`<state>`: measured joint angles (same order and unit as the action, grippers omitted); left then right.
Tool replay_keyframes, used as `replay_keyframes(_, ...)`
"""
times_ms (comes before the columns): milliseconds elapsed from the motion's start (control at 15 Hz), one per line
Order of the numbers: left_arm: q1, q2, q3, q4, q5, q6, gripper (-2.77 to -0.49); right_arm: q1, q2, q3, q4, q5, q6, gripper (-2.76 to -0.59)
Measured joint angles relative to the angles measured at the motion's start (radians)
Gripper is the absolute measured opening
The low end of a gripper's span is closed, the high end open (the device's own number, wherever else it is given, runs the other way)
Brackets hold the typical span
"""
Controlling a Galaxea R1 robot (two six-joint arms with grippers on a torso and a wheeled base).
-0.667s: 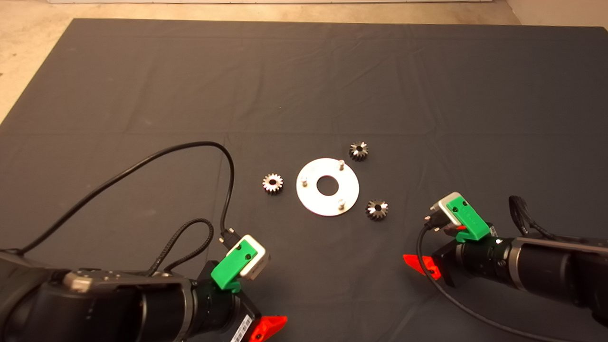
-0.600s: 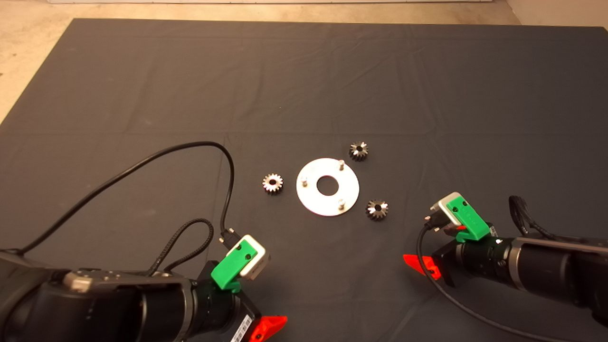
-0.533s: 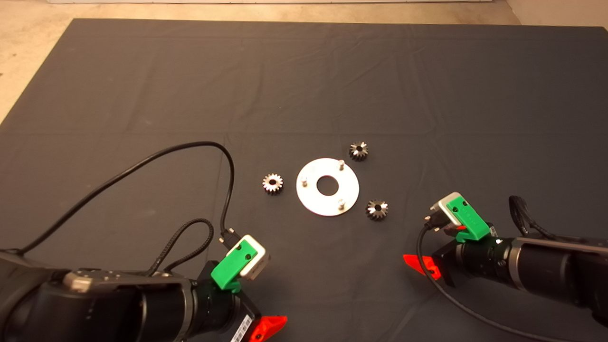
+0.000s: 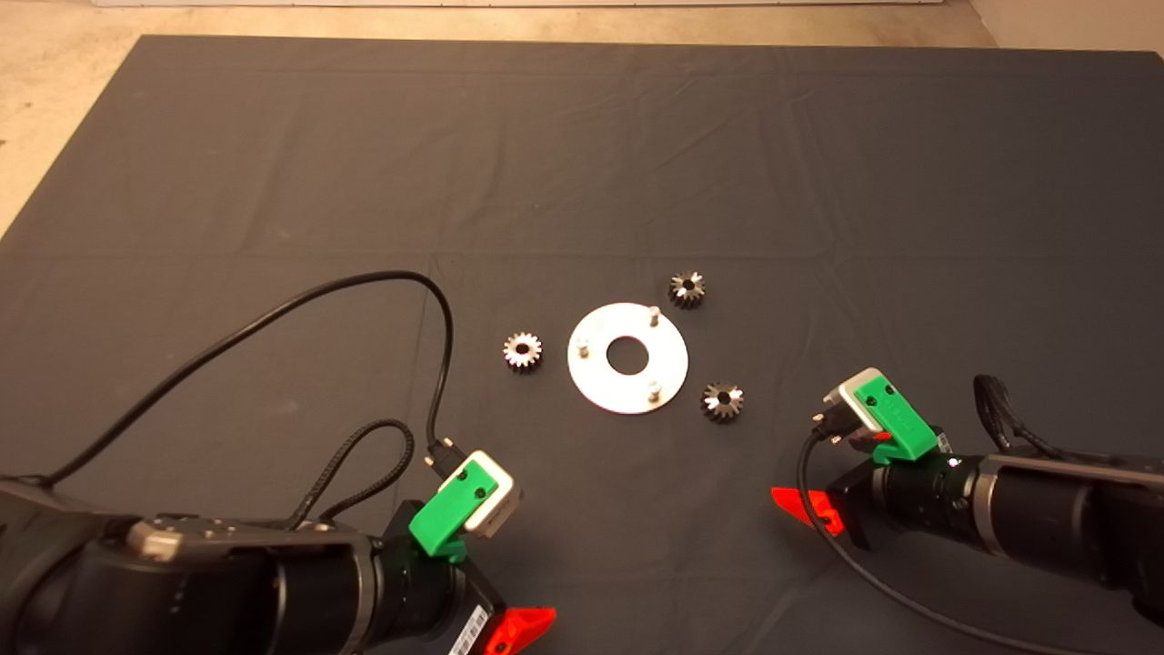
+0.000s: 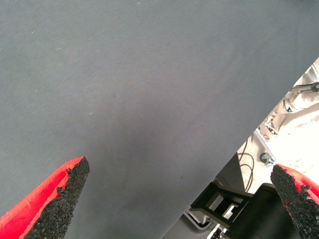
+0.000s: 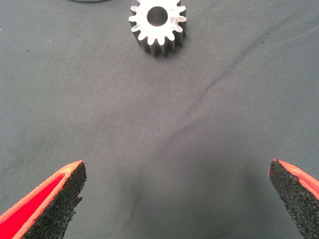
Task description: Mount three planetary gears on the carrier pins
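1. A dark mat (image 4: 582, 164) covers the table.
2. At frame centre, the silver disc (image 4: 627, 357) carries three bare carrier pins (image 4: 653, 315); three planetary gears (image 4: 522, 350) lie around it.
3. The left hand (image 5: 179, 199), lower left, is released.
4. The right hand (image 6: 174, 199), lower right, gapes empty near one gear (image 6: 157, 26).

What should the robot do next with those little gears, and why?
Probably ease the right gripper, open over bare mat, forward to the nearest gear, which also shows ahead of it in the wrist view. All three gears lie on the mat around the silver disc, and its pins stand bare. The left gripper is open, farther off.
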<state>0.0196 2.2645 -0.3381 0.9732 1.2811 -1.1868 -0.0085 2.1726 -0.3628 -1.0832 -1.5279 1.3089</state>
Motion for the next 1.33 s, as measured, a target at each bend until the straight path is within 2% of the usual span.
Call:
replay_keyframes(400,0.0,0.005,0.0,0.0,0.001,-0.01,-0.62,-0.009,0.01,-0.007,-0.006,-0.002,0.001,-0.6)
replay_keyframes(600,0.0,0.004,0.0,0.0,0.001,-0.01,-0.62,-0.017,0.034,-0.037,-0.048,-0.003,0.0,-0.6)
replay_keyframes(733,0.0,0.004,0.0,0.0,0.001,-0.01,-0.62,-0.017,0.058,-0.075,-0.063,-0.003,0.0,-0.6)
replay_keyframes(1333,0.0,0.005,0.0,0.0,0.001,-0.011,-0.62,-0.022,0.13,-0.146,-0.072,-0.003,0.001,-0.6)
